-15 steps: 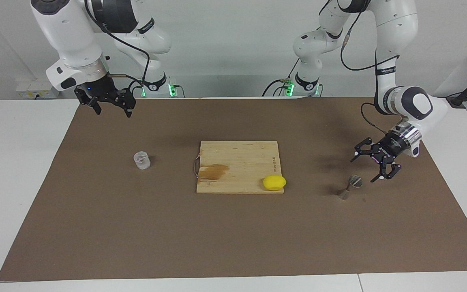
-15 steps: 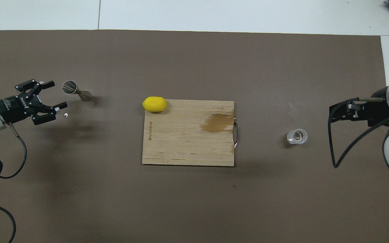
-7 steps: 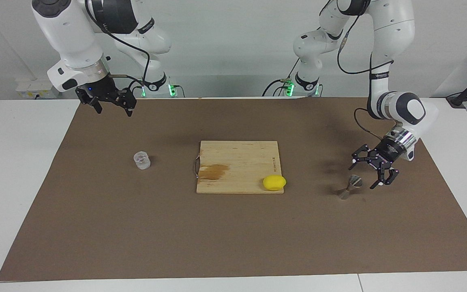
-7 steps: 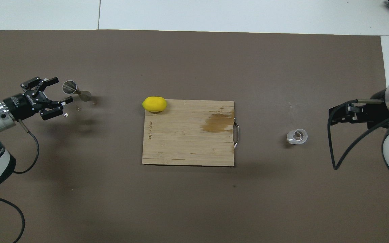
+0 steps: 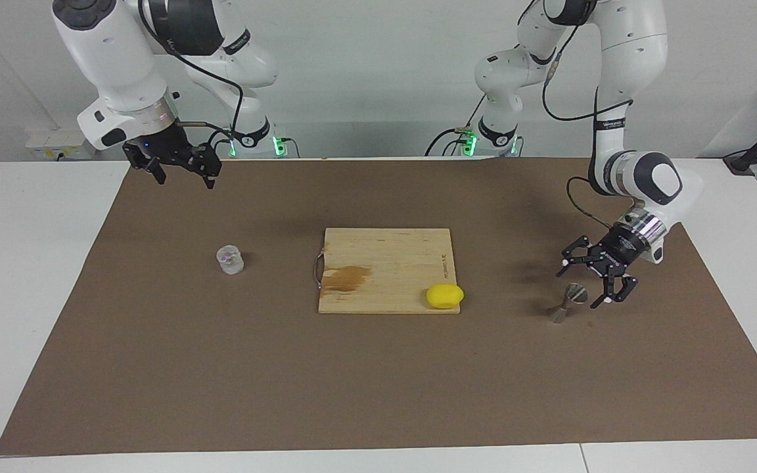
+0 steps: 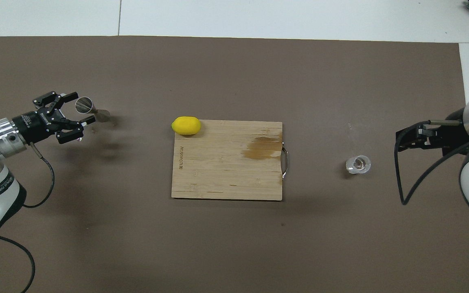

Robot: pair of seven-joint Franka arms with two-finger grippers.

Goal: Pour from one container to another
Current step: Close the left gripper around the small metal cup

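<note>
The silvery hourglass jigger [image 5: 566,303] [image 6: 93,110] stands upright on the brown mat toward the left arm's end. My left gripper [image 5: 577,288] [image 6: 84,108] is open and low, tilted sideways, with one finger on each side of the jigger's upper cone; I cannot tell whether they touch it. The clear textured glass tumbler [image 5: 230,259] [image 6: 358,164] stands alone toward the right arm's end. Raised over the mat's edge near its base, my right gripper [image 5: 183,180] [image 6: 401,140] waits open and holds nothing.
A wooden cutting board [image 5: 391,253] [image 6: 218,179] with a dark stain lies mid-table. A yellow lemon [image 5: 445,295] [image 6: 186,125] rests at its corner that is farther from the robots, on the jigger's side. The brown mat [image 5: 378,381] covers the table.
My left gripper has come down and slid toward the jigger, ending with its open fingers around the upper cone. The right arm has barely shifted. Jigger and tumbler have not moved.
</note>
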